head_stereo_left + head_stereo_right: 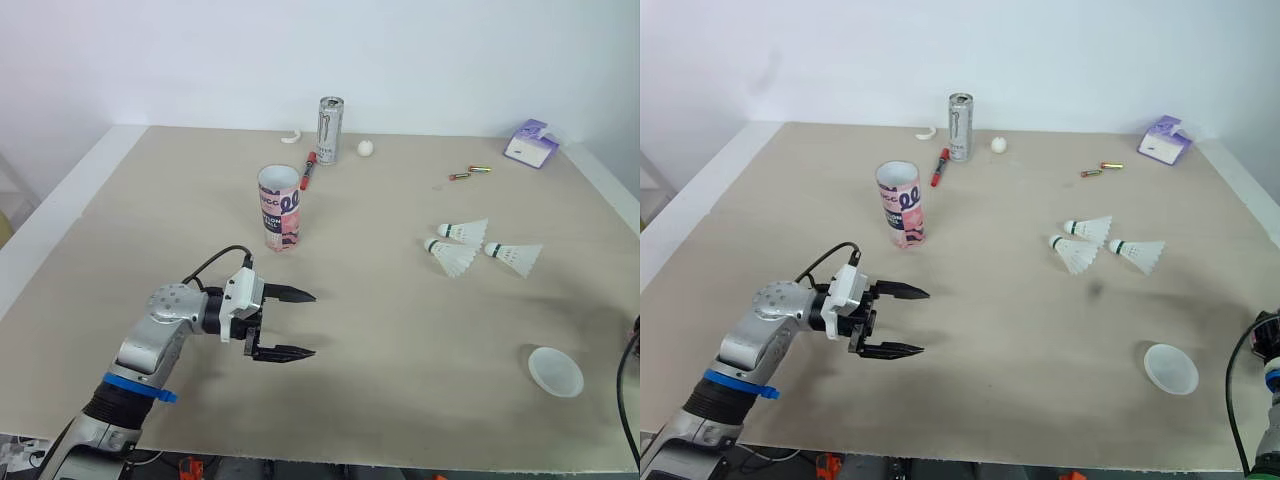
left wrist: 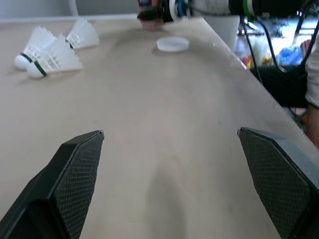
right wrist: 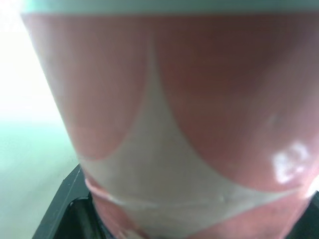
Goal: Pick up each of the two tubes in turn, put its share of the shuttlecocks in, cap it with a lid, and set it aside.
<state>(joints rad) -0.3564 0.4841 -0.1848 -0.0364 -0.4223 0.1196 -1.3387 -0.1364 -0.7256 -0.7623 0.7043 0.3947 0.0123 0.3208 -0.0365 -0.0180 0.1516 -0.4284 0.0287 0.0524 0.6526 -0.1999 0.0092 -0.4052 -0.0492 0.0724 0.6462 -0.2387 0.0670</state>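
**Standing tube** [image 1: 280, 208]: upright on the surface [image 1: 400, 330], left of centre and farther from us than the left hand. Its long axis is vertical, the open mouth faces up, and no lid is on it. We judge that this pose suits loading, since a shuttlecock can drop in cork-first while the tube steadies itself.

**Held tube** [image 3: 169, 124]: its pink-and-white wall sits close against the right wrist camera, with dark finger bases on either side. We read the right hand [image 2: 150, 14] as clamped on it, low over the surface near its right side. The left wrist view shows a pink shape at that hand. We cannot tell which way its mouth points.

**Shuttlecocks** [image 1: 452, 258]: three lie on their sides in a loose cluster right of centre. The corks point toward the robot's left and the skirts flare right. Their long axes run roughly along the front edge.

**Lid** [image 1: 555, 370]: lies flat near the right front corner, close to the right arm's side. We judge it handy for capping.

**Left hand** [image 1: 312, 324]: its fingers are wide apart and hold nothing. It is low over bare surface, nearer to us than the standing tube, and it points right. We judge it free to fetch shuttlecocks or steady a tube.

**Far edge**: a can [image 1: 330, 128], a red marker [image 1: 308, 170], a white ball [image 1: 366, 148] and a purple box [image 1: 530, 143]. None of these belong to the task.
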